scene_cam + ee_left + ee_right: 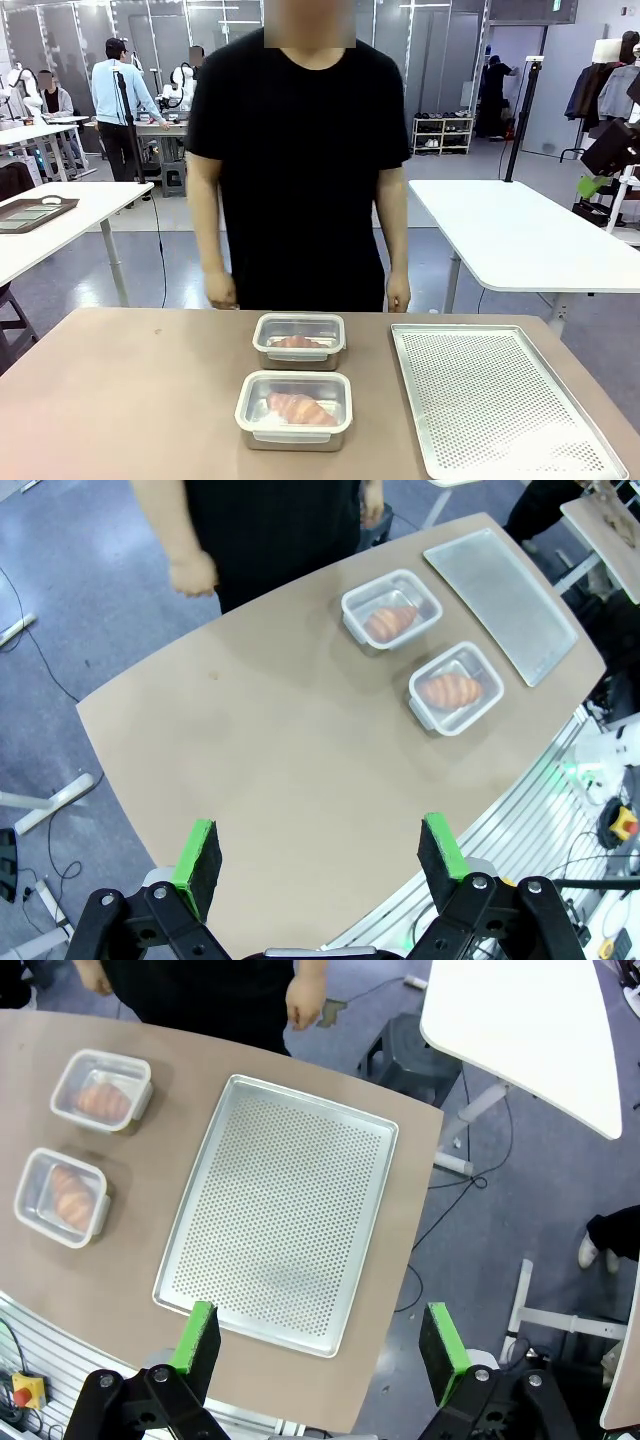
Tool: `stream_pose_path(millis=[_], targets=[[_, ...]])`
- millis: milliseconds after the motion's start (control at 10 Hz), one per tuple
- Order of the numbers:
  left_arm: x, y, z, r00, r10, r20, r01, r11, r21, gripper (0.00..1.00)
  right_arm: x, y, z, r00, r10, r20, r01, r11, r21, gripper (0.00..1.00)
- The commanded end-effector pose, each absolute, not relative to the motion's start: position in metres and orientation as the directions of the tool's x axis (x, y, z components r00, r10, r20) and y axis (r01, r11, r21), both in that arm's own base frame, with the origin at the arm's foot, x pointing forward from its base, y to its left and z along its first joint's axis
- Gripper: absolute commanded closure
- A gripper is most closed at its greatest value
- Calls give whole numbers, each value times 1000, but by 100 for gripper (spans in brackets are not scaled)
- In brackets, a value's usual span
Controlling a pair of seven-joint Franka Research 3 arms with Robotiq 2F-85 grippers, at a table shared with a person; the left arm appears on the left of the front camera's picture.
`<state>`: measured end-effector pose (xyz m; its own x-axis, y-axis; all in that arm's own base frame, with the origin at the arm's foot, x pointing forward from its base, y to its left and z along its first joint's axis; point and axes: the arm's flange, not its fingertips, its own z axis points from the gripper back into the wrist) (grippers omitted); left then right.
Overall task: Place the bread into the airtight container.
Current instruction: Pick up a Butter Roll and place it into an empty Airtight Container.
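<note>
Both breads [297, 408] are already being held inside lidded containers [294, 410] at mid-surface. Both claws, left [322, 855] and right [318, 1335], are being kept apart, empty, high above; the left is being judged nearer.

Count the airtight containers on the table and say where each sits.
2. The near container sits mid-table with bread inside; the far container lies just behind it, toward the person, also holding bread.
</note>
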<state>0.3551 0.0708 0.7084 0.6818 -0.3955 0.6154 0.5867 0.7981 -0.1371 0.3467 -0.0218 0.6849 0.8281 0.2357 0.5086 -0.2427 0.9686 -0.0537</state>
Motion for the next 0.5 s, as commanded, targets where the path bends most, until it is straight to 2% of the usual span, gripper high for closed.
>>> stream_pose_path(millis=[0, 400], targets=[[354, 70, 709, 676, -402, 617, 596, 791, -138, 0, 347, -23, 685, 825, 247, 509, -248, 966, -67, 0], [354, 70, 709, 676, -402, 617, 596, 791, -138, 0, 347, -23, 685, 825, 247, 509, -248, 966, -67, 0]])
